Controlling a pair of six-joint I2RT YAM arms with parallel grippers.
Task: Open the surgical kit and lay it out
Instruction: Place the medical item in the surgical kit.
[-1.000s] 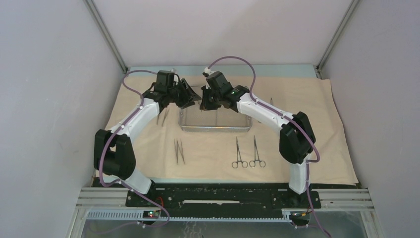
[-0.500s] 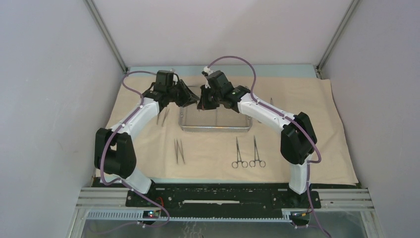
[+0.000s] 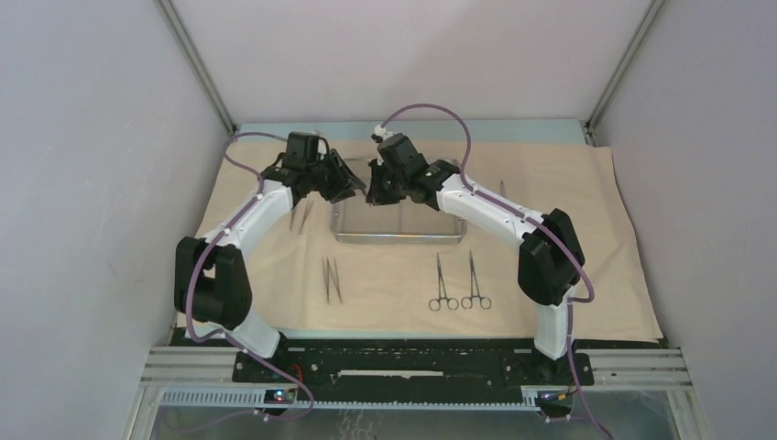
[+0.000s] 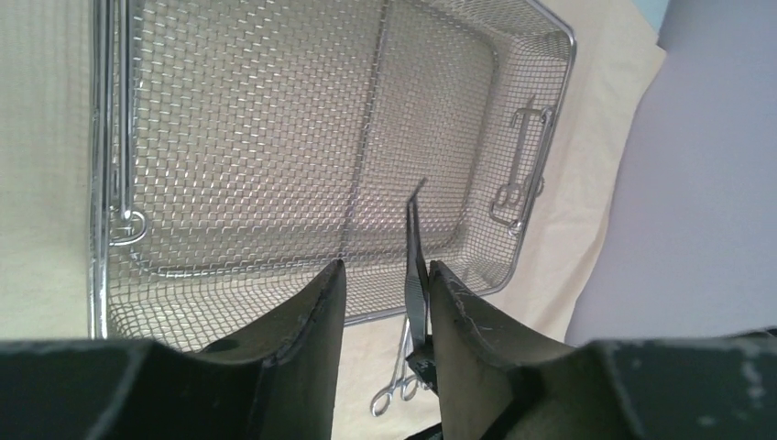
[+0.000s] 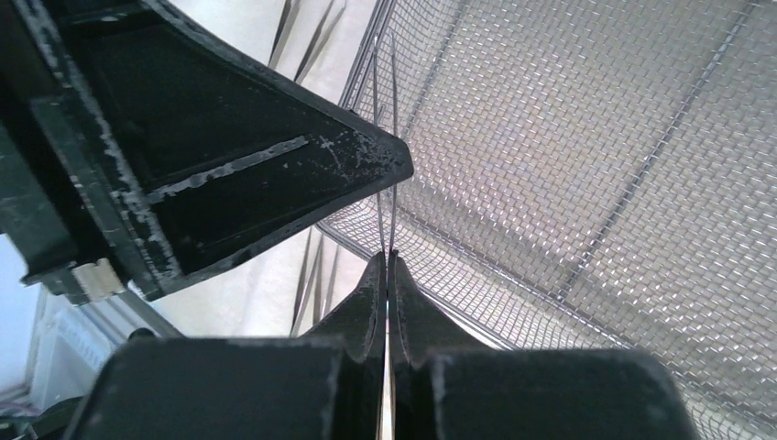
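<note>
Over the tray (image 3: 399, 239) on the cloth (image 3: 605, 275), we are clamping tweezers (image 4: 414, 247) in our right fingers (image 5: 366, 312), offering them between our left fingers (image 4: 311, 312), standing apart, seemingly for handover.

Tray (image 3: 399, 239) on cloth (image 3: 596, 266) — tweezers (image 4: 417, 275) held above.

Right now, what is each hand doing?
Left hand: open, tweezers in its gap.
Right hand: closed, holding the tweezers.
</note>
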